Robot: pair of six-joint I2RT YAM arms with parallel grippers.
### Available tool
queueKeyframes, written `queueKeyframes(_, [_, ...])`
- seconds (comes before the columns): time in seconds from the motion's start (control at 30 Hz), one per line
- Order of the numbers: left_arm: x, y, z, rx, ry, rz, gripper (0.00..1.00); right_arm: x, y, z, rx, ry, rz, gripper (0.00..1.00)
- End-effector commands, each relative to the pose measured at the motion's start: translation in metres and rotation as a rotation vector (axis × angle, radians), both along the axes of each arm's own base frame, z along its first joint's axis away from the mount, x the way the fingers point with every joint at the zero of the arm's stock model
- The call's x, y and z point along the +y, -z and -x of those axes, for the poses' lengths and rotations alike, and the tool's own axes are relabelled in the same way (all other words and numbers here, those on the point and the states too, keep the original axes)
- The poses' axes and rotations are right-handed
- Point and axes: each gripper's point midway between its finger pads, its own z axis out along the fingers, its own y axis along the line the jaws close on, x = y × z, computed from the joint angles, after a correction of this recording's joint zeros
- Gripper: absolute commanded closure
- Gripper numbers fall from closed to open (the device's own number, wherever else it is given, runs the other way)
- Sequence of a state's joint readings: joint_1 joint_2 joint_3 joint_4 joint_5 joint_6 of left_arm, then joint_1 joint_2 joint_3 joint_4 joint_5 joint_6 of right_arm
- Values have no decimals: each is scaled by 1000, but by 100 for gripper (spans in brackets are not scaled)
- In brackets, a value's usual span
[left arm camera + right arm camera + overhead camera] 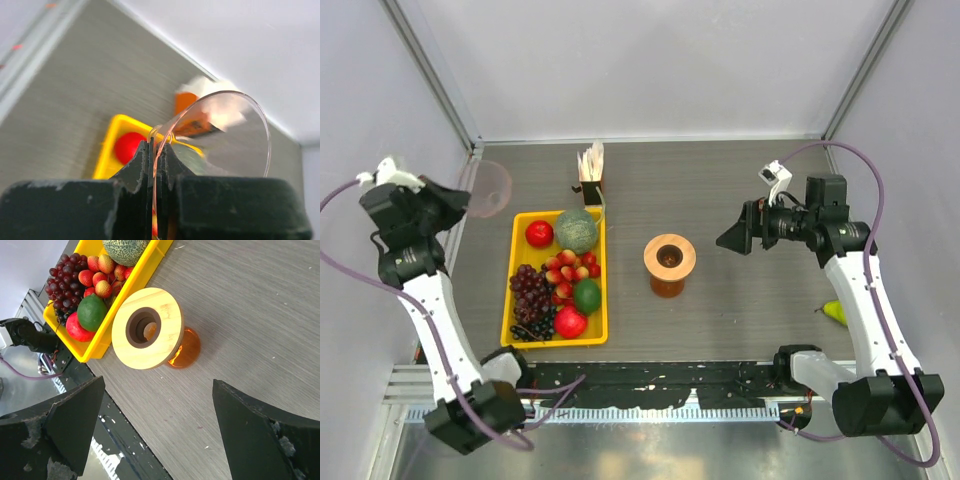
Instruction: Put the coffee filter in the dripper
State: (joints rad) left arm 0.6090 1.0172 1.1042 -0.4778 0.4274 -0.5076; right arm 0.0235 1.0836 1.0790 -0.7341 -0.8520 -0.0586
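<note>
left jaws pinch clear cone; dripper hole up

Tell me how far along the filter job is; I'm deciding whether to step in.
Done: nothing yet; the dripper on the jug holds no filter. In hand: the left end effector is shut on a clear cone by its rim, above the table; the right end effector hangs open beside the dripper. Left: probably seat the cone, then a filter from the stack.

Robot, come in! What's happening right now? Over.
Left gripper shut on clear cone rim. Right gripper open near wooden ring. Filter papers upright in holder. Nothing in the way.
</note>
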Motion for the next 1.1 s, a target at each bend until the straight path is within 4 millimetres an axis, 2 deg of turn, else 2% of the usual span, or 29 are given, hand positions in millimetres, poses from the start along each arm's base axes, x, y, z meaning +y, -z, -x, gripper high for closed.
queueKeyframes(0.0, [-99,-34,17,-1,312,7,100,-6,-29,-2,-160,11,48,4])
queueKeyframes(0.03, [-128,-39,19,-12,411,-5,100,-7,-29,-1,-174,4,60,4])
queueKeyframes(0.1, [-165,-45,21,-11,544,-53,100,-10,-30,1,-199,7,86,5])
queueKeyframes(0.17, [-202,-42,23,11,690,-94,100,-7,-29,10,-204,-26,82,5])
queueKeyframes(0.3, [-264,-22,34,117,930,-98,100,-5,-25,20,-200,-58,72,4])
queueKeyframes(0.43, [-323,-15,50,148,1193,-61,100,-6,-20,24,-200,-57,82,5])
queueKeyframes(0.53, [-349,-18,56,186,1311,-47,100,-6,-18,26,-196,-53,82,5])
queueKeyframes(0.73, [-386,-16,55,206,1392,-69,100,-5,-21,28,-202,-50,70,4])
queueKeyframes(0.87, [-401,-4,52,231,1412,-89,100,-5,-19,29,-204,-42,69,5])
queueKeyframes(1.07, [-419,1,46,204,1443,-104,98,-6,-19,28,-210,-34,68,5])
